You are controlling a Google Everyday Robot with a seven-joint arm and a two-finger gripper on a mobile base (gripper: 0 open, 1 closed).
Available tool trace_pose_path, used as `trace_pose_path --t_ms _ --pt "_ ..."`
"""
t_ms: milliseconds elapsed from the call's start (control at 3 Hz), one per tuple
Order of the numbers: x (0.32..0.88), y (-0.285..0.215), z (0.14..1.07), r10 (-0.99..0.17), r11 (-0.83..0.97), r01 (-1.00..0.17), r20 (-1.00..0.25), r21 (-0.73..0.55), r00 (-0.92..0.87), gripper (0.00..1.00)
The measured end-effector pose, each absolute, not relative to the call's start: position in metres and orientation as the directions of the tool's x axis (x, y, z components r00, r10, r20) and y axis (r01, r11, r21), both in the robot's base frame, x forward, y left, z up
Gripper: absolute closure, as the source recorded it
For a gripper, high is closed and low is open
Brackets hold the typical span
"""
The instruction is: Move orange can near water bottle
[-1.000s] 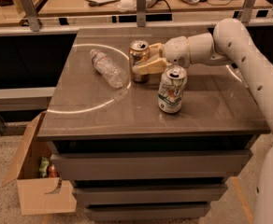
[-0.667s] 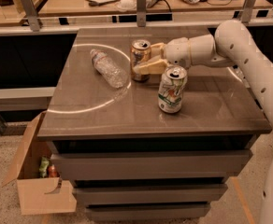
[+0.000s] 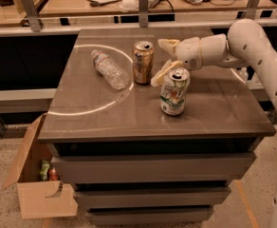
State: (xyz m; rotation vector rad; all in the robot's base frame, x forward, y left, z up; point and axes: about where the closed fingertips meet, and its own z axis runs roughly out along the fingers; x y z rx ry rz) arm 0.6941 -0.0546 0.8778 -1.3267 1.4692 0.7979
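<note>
1. Toward the back middle of the bench (image 3: 214, 113), noting the orange can (image 3: 143, 63) standing upright, long axis running vertically, silver top and its opening facing up.
2. Spotting the water bottle (image 3: 111, 71) lying on its side just left of that can, long axis running diagonally across the bench top. White cap pointing to the back left, base pointing to the front right and ending close beside the can's lower half, with a slim gap showing between the two.
3. Finding the hand (image 3: 158, 62) hovering just right of the orange can, reaching in from the right on the white arm (image 3: 257, 42).
4. Seeing its two pale fingers spreading wide apart, one finger (image 3: 168, 43) sitting toward the back and the other slanting down toward the front. Gripping nothing, with the can standing outside the gap rather than between the fingers.
5. Not managing to tell whether the front finger's tip is brushing the orange can's right side or stopping just short of it.
6. Noting a white-and-green can (image 3: 174, 93) standing upright in front of the hand, nearer the bench's front edge and well apart from the bottle. Its top is overlapping the front finger in this view.
7. Noticing drawer fronts (image 3: 152, 167) stacking below the bench top, and an open cardboard box (image 3: 39, 198) sitting on the floor at the front left corner.
</note>
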Motion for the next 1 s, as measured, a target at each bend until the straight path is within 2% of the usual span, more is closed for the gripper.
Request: trace_pose_path --t_ms 667,1000 --pt "0.747 -0.109 0.892 -0.415 0.376 -0.881 -0.902 -0.286 0.115 0.00" --pt "0.747 -0.109 0.892 -0.415 0.376 -0.881 -0.903 -0.286 0.115 0.00"
